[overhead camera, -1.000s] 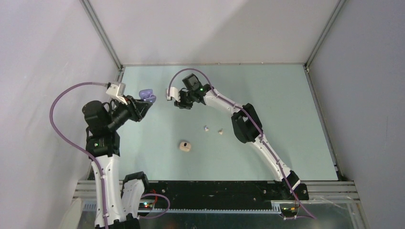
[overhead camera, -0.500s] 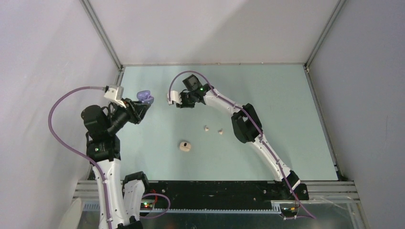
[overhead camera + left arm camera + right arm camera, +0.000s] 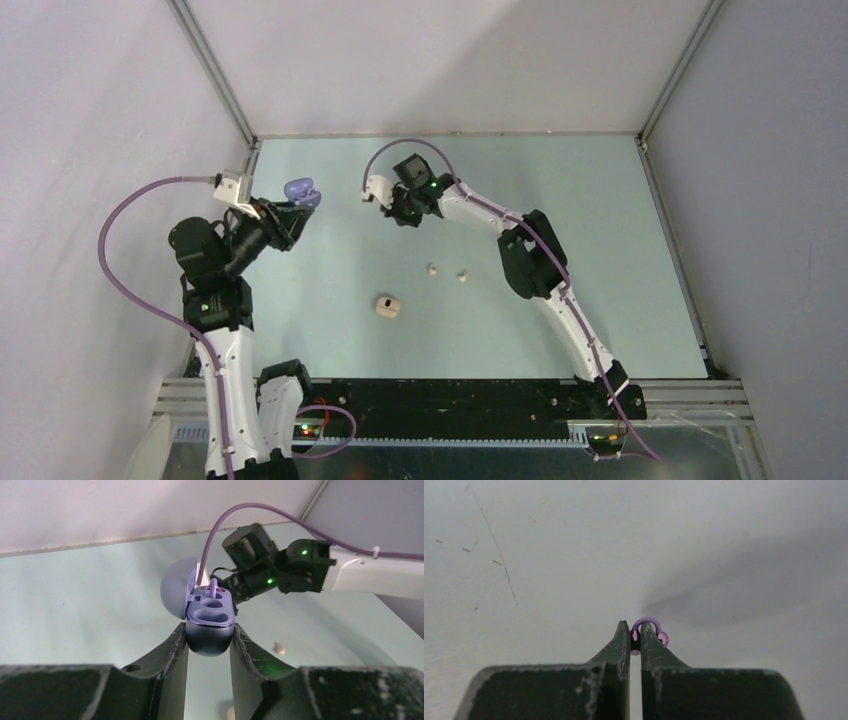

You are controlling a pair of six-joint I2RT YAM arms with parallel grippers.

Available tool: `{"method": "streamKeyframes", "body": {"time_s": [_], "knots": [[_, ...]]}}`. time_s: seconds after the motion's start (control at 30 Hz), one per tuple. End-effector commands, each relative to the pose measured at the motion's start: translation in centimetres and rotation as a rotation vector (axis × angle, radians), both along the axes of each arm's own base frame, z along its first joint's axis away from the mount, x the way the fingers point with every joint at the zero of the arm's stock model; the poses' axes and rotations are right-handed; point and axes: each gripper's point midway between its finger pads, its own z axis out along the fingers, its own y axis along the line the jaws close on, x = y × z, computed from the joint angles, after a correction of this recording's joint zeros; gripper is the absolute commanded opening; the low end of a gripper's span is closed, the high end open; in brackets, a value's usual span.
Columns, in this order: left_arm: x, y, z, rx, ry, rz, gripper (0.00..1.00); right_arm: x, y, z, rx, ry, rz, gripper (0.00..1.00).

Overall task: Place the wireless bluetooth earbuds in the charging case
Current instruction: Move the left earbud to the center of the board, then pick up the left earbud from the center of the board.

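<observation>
A pale green table point(image 3: 600, 250) fills the floor of a grey-walled enclosure point(image 3: 90, 120), with both arms reaching toward its upper left part in the overhead view. The left gripper point(image 3: 209, 631) is closed part-way around the body of the purple charging case point(image 3: 210, 625) and holds it clear of the table, lid point(image 3: 176, 587) swung open. The well farther from the wrist camera seems to hold something purple already, while the nearer well point(image 3: 212, 613) looks empty. A second ago the right gripper point(image 3: 635, 630) was half open, low over the table; its jaws have since come together and now pinch a purple earbud point(image 3: 649, 630) at the very tips, its small loop showing just beyond the fingers. In the overhead view that arm has also moved slightly to the right, staying just right of the case. So the pick looks done, and what remains is likely to carry this bud across and seat it in the free well. Two cream buds point(image 3: 431, 268) and a cream case point(image 3: 387, 306) lie untouched near the middle of the table.
</observation>
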Motion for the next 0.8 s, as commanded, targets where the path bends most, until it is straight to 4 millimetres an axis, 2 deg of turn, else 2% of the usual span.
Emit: {"method": "streamKeyframes", "body": {"time_s": [0.0, 0.03, 0.2, 0.37, 0.4, 0.5, 0.63, 0.77], "knots": [[0.6, -0.1, 1.2, 0.021, -0.081, -0.031, 0.00, 1.7, -3.6, 8.1, 0.158, 0.083, -0.359, 0.00], [0.9, 0.0, 1.1, 0.027, -0.085, -0.035, 0.00, 1.4, -4.8, 8.6, 0.184, 0.144, -0.446, 0.00], [2.1, -0.9, 0.3, 0.075, -0.094, -0.102, 0.00, -1.3, -11.9, 7.5, 0.199, 0.436, -0.845, 0.00], [3.4, -3.6, -0.3, 0.118, -0.099, -0.221, 0.00, -4.4, -18.3, 6.3, 0.159, 0.482, -1.135, 0.00], [3.8, -4.5, -0.7, 0.120, -0.092, -0.257, 0.00, -5.0, -20.1, 6.1, 0.147, 0.477, -1.213, 0.00], [4.6, -6.4, -0.2, 0.114, -0.092, -0.317, 0.00, -5.8, -23.8, 5.7, 0.130, 0.460, -1.346, 0.00], [5.5, -9.1, 0.5, 0.091, -0.105, -0.391, 0.00, -7.3, -25.7, 4.0, 0.104, 0.519, -1.413, 0.00], [5.7, -11.1, -0.7, 0.081, -0.076, -0.461, 0.00, -8.0, -26.5, 2.9, 0.115, 0.560, -1.429, 0.00]]}}
